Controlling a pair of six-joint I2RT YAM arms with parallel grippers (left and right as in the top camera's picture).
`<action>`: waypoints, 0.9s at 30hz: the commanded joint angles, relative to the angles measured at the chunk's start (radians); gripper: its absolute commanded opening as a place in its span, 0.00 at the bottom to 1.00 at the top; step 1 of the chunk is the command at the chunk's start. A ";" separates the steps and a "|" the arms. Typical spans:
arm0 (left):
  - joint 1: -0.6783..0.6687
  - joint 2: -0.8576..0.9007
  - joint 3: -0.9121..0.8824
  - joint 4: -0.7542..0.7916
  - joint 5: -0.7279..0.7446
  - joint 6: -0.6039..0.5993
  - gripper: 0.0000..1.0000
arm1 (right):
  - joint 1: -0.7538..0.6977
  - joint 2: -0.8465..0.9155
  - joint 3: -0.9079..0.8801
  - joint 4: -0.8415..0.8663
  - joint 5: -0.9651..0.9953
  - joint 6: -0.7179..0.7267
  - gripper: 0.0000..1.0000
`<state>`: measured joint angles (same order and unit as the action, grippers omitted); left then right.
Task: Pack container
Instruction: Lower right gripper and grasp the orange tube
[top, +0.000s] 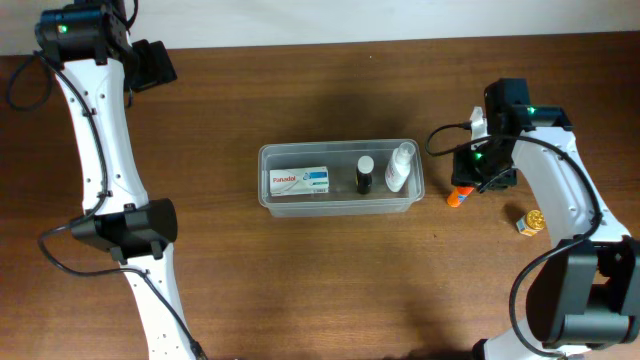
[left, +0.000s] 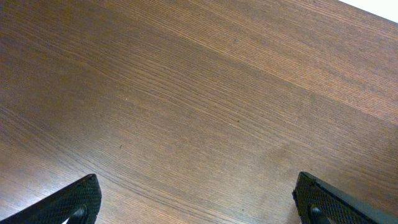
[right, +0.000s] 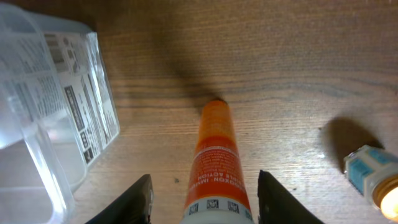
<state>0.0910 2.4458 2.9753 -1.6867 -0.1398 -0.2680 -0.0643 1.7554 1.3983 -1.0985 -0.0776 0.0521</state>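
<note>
We look straight down on the table (top: 330, 280) from overhead. Our left wrist view hugs the wood grain near the far left corner. Our right wrist view, low and close, shares the container (right: 62, 124) and orange tube (right: 214, 162) with overhead.

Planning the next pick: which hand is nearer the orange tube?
Right. The right hand straddles the orange tube, a finger on either side; the left hand is far off, across the table beyond the container.
</note>
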 joint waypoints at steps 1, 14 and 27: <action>-0.003 -0.013 0.007 -0.001 -0.011 0.016 0.99 | 0.005 0.007 -0.006 -0.005 0.010 0.004 0.44; -0.003 -0.013 0.007 -0.001 -0.011 0.016 1.00 | 0.005 0.007 -0.006 -0.013 0.010 0.004 0.33; -0.003 -0.013 0.007 -0.001 -0.011 0.016 1.00 | 0.005 0.007 -0.006 -0.015 0.010 0.004 0.17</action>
<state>0.0910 2.4458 2.9753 -1.6867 -0.1398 -0.2680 -0.0643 1.7554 1.3983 -1.1118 -0.0757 0.0528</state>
